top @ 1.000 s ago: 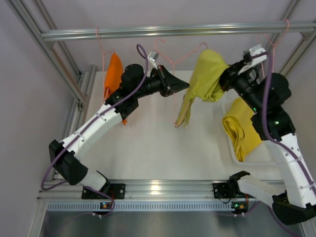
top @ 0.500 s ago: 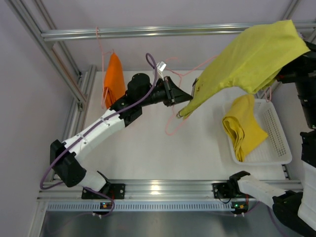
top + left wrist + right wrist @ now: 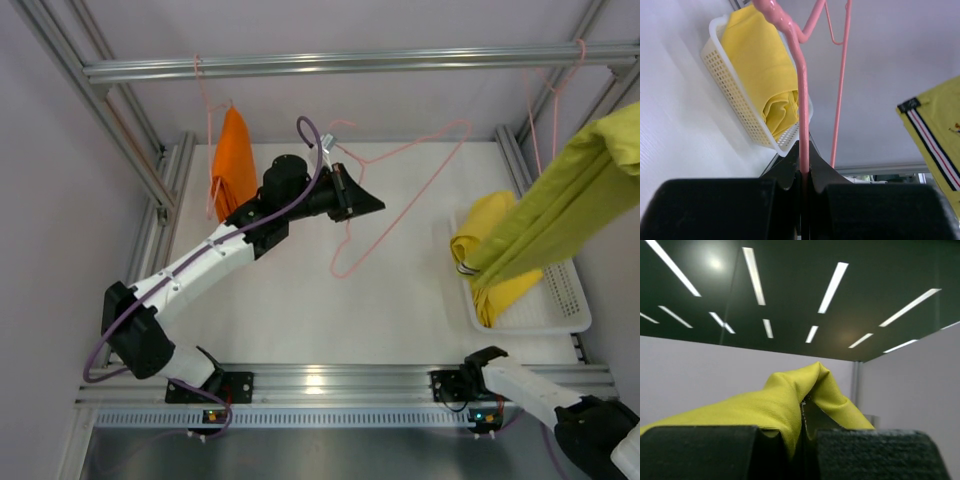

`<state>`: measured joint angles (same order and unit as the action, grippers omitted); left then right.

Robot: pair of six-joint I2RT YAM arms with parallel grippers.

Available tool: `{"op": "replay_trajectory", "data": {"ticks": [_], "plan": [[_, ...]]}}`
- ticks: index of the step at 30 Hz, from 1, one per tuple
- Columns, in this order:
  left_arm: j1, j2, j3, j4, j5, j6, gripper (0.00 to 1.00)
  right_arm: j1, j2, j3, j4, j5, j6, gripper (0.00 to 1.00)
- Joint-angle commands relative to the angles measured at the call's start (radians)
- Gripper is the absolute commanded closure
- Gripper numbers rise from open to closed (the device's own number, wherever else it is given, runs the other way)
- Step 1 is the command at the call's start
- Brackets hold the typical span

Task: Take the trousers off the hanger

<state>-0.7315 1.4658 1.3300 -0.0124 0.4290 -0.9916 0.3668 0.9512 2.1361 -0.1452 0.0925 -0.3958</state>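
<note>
My left gripper (image 3: pixel 376 205) (image 3: pixel 804 161) is shut on the wire of a bare pink hanger (image 3: pixel 338 270) (image 3: pixel 801 100) held out over the table. The yellow-green trousers (image 3: pixel 560 205) (image 3: pixel 765 405) are off that hanger. They hang in a long slant at the right edge, with the lower end over the basket (image 3: pixel 565 290). My right gripper (image 3: pixel 804 432) is shut on a fold of them; in the top view it is out of frame. The yellow trousers (image 3: pixel 482 228) (image 3: pixel 757 55) lie in the basket. The orange trousers (image 3: pixel 233 160) hang on a hanger at the back left.
A metal rail (image 3: pixel 350 63) crosses the back, with frame posts at both sides. Another empty pink hanger (image 3: pixel 533 110) hangs from the rail at the right. The white basket (image 3: pixel 735 100) stands at the table's right edge.
My right gripper has pulled the yellow-green trousers off the hanger, up and right, and they now hang over the basket. The hanger is bare. The left gripper kept its hold.
</note>
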Motion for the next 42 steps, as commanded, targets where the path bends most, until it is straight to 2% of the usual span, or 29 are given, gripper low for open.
{"op": "replay_trajectory", "data": {"ticks": [1, 5, 7, 9, 11, 15, 19, 22, 26, 27, 29, 32, 37, 42], "plan": [[0.001, -0.009, 0.032, 0.037, 0.002, 0.025, 1.00, -0.023, -0.074, 0.007, 0.096, 0.167, -0.243, 1.00], [0.001, 0.008, 0.060, 0.046, 0.010, 0.019, 1.00, -0.028, -0.181, -0.232, 0.098, 0.309, -0.480, 1.00], [0.001, 0.019, 0.077, 0.046, 0.013, 0.010, 1.00, -0.025, -0.230, -0.336, 0.134, 0.433, -0.644, 1.00], [0.001, 0.027, 0.081, 0.045, 0.019, 0.007, 1.00, -0.006, -0.300, -0.554, 0.220, 0.522, -0.823, 1.00], [0.001, 0.030, 0.084, 0.043, 0.024, 0.004, 1.00, 0.010, -0.353, -0.745, 0.323, 0.544, -0.900, 1.00], [0.001, 0.034, 0.100, 0.040, 0.027, 0.005, 1.00, 0.018, -0.426, -0.936, 0.332, 0.596, -0.962, 1.00], [0.003, 0.036, 0.121, 0.045, 0.027, -0.004, 1.00, 0.018, -0.482, -1.152, 0.341, 0.622, -0.963, 1.00], [0.003, 0.036, 0.133, 0.045, 0.027, -0.005, 1.00, 0.018, -0.523, -1.252, 0.306, 0.635, -0.919, 1.00], [0.003, 0.037, 0.146, 0.042, 0.028, -0.004, 1.00, 0.018, -0.590, -1.340, 0.155, 0.658, -0.787, 1.00], [0.001, 0.039, 0.149, 0.042, 0.028, -0.005, 1.00, 0.018, -0.607, -1.357, 0.045, 0.664, -0.758, 1.00], [0.003, 0.039, 0.152, 0.043, 0.028, -0.005, 1.00, 0.018, -0.646, -1.415, -0.055, 0.662, -0.676, 0.99], [0.003, 0.045, 0.153, 0.046, 0.031, -0.007, 1.00, 0.018, -0.751, -1.512, -0.220, 0.627, -0.594, 0.95], [0.003, 0.051, 0.156, 0.045, 0.036, -0.009, 1.00, 0.018, -0.792, -1.590, -0.465, 0.517, -0.440, 0.87], [0.003, 0.054, 0.156, 0.046, 0.033, -0.005, 1.00, 0.018, -0.743, -1.712, -0.424, 0.423, -0.387, 0.78]]}}
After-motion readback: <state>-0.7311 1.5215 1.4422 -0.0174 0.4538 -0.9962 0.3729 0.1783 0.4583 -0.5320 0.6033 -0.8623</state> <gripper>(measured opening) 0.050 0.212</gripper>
